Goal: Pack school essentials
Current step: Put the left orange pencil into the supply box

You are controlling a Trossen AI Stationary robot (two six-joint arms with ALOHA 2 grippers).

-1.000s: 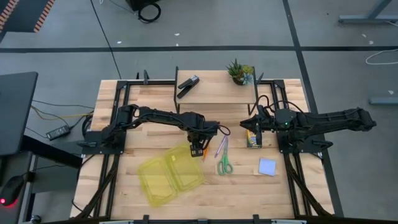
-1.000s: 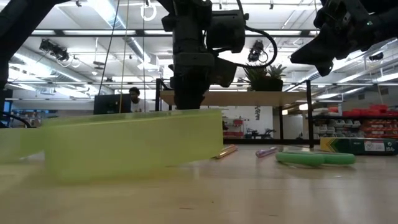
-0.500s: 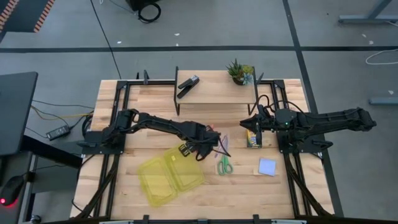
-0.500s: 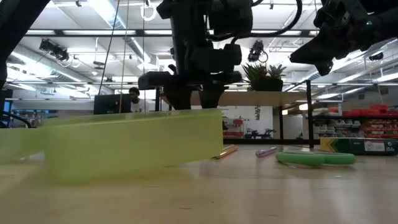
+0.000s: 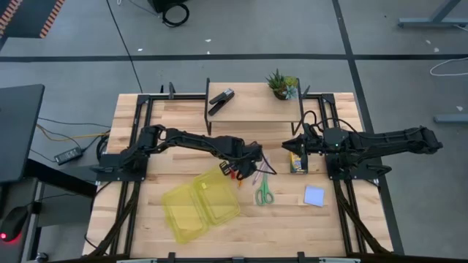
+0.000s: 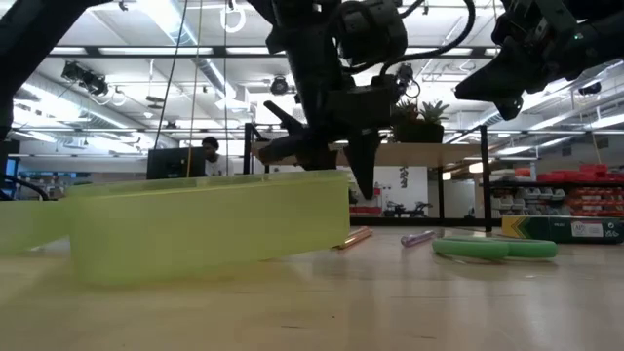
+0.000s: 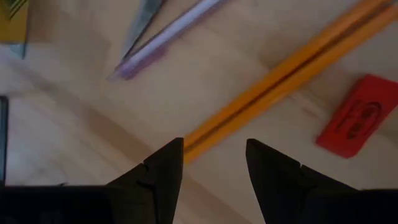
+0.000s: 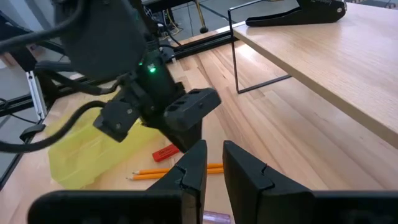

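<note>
My left gripper [image 5: 237, 171] is open and empty, low over the table beside the far right corner of the open yellow-green case [image 5: 201, 208]. Its fingers [image 7: 168, 171] point down just short of the two orange pencils [image 7: 286, 68]. The red eraser [image 7: 359, 117], the purple pen [image 7: 168, 40] and the green-handled scissors [image 5: 263, 191] lie flat on the table around it. The pale blue notepad [image 5: 314, 195] lies toward the near right. My right gripper [image 5: 291, 146] waits above the small yellow-green box [image 5: 297, 162], its fingers nearly together and holding nothing.
A raised wooden shelf [image 5: 252, 109] at the far side carries the black stapler [image 5: 221, 101] and the potted plant [image 5: 281, 84]. The case's lid lies open toward the near left. Bare tabletop shows near the front edge, right of the case.
My left gripper has turned about its wrist and tipped. It has shifted slightly toward the far right, from over the case's far right corner to over the pencils. The case, pencils, pen and scissors have stayed where they were.
</note>
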